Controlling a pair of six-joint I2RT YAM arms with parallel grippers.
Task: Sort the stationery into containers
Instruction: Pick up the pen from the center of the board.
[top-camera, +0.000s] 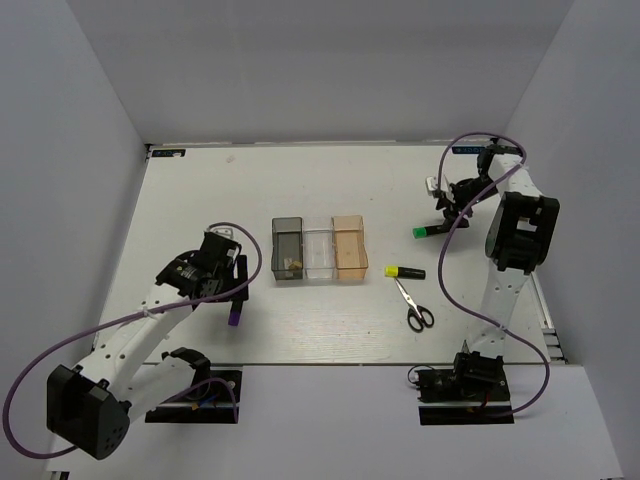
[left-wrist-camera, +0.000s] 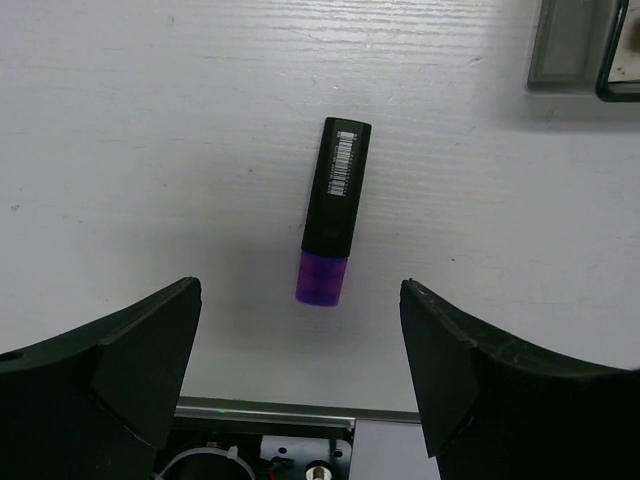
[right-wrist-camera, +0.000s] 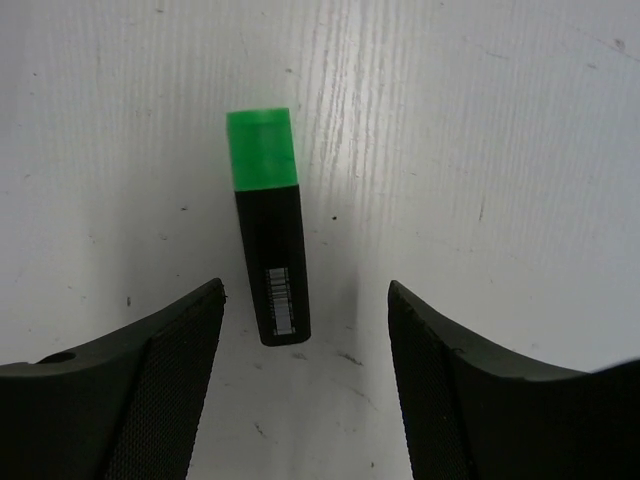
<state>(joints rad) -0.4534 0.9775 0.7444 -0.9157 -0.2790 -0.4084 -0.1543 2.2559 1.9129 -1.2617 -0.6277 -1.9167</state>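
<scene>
Across the white bench (top-camera: 200, 180), three open bins stand in a row: grey bin (top-camera: 287, 250), clear bin (top-camera: 318, 252), orange-tan bin (top-camera: 350, 250). To their right lie one pair of black-handled scissors (top-camera: 413, 305) and a yellow-capped marker (top-camera: 404, 271). The left pincer (left-wrist-camera: 300, 320), released, straddles a purple-capped marker (left-wrist-camera: 331, 212). The right pincer (right-wrist-camera: 315, 310), released, straddles a green-capped marker (right-wrist-camera: 270, 230). Neither touches its marker.

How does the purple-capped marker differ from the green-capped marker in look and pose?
Cap: the purple-capped marker has a purple cap, the green-capped marker a bright green one. Place: the purple one lies left of the bins, the green one right of them. Pose from above: the purple cap points to the near edge, the green cap toward the bins. Both have black barcoded bodies and lie flat, unheld.
</scene>
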